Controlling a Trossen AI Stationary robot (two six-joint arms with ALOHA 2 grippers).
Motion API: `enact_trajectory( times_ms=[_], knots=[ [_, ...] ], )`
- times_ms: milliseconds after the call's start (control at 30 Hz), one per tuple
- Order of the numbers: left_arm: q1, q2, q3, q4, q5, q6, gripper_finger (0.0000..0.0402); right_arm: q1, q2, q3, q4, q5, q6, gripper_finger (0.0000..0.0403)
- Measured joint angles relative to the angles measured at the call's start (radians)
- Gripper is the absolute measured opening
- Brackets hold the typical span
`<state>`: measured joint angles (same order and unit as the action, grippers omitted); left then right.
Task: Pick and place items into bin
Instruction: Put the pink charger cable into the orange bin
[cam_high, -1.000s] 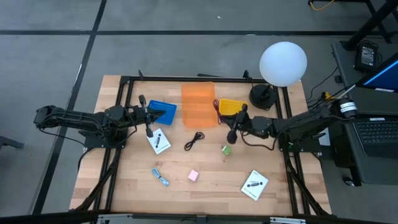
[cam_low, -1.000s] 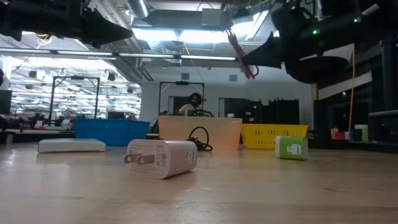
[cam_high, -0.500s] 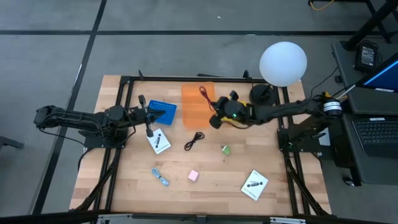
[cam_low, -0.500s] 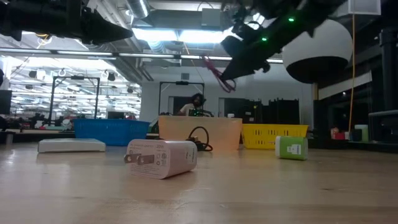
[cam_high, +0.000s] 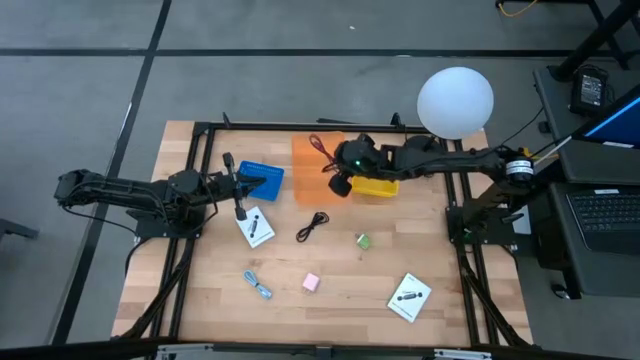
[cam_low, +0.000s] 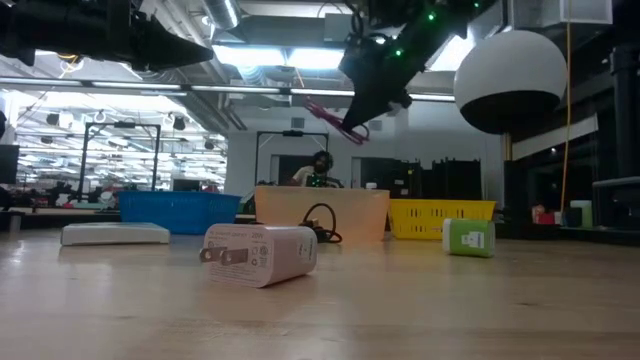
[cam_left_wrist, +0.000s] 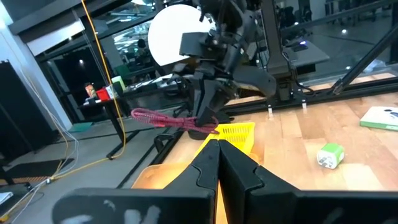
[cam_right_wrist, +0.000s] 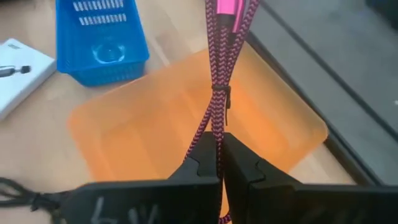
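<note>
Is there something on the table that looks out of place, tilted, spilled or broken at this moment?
Nothing stands out. The right gripper holds the pink cable in the air above the orange bin. The left gripper waits beside the blue basket. The black cable, two white cards and small pieces lie loose on the table.

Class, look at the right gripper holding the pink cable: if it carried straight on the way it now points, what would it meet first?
Probably the orange bin: the right gripper, shut on the pink cable, points toward it, though depth is unclear.
</note>
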<state>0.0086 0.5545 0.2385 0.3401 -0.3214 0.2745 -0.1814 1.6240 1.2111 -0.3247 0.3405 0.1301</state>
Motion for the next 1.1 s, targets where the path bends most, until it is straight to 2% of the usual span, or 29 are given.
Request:
enact_trajectory(
  times_ms=[200, 333, 633, 1100],
  knots=[
    [0.000, 0.000, 0.000, 0.000, 0.000, 0.001, 0.0003, 0.000, 0.023, 0.075, -0.106, -0.081, -0.003, 0.0000],
    [0.000, 0.000, 0.000, 0.000, 0.000, 0.001, 0.0003, -0.003, 0.025, 0.134, -0.194, -0.083, -0.005, 0.0000],
    [0.000, 0.000, 0.000, 0.001, 0.000, 0.035, 0.0003, -0.050, 0.070, 0.149, -0.199, -0.085, -0.029, 0.0000],
    [0.000, 0.000, 0.000, 0.000, 0.000, 0.036, 0.0003, -0.119, 0.288, 0.148, -0.132, -0.254, -0.065, 0.0000]
  ],
)
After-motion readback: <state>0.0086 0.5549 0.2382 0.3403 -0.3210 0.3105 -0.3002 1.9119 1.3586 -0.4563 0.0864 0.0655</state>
